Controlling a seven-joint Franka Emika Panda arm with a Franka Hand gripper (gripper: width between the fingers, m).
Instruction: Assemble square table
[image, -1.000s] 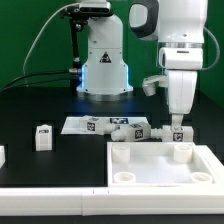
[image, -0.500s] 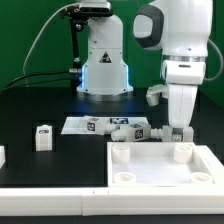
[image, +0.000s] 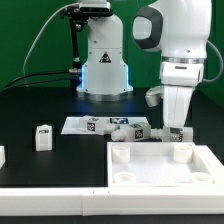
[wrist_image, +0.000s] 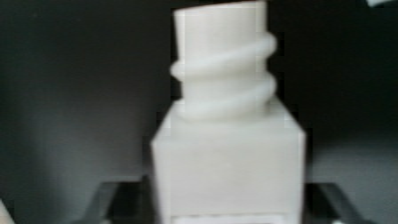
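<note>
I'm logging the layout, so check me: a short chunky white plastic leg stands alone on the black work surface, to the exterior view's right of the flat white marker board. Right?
Not quite. The short chunky white plastic leg stands alone on the black work surface to the exterior view's left of the flat white marker board, not its right; the exterior view shows this.

Plain green backdrop (image: 25, 40) right across the back, looks evenly lit. Black work table (image: 40, 105) in front of it, matte, with a long white rail (image: 50, 187) edging the near side. Dark stand (image: 74, 40) upright at the rear.
</note>
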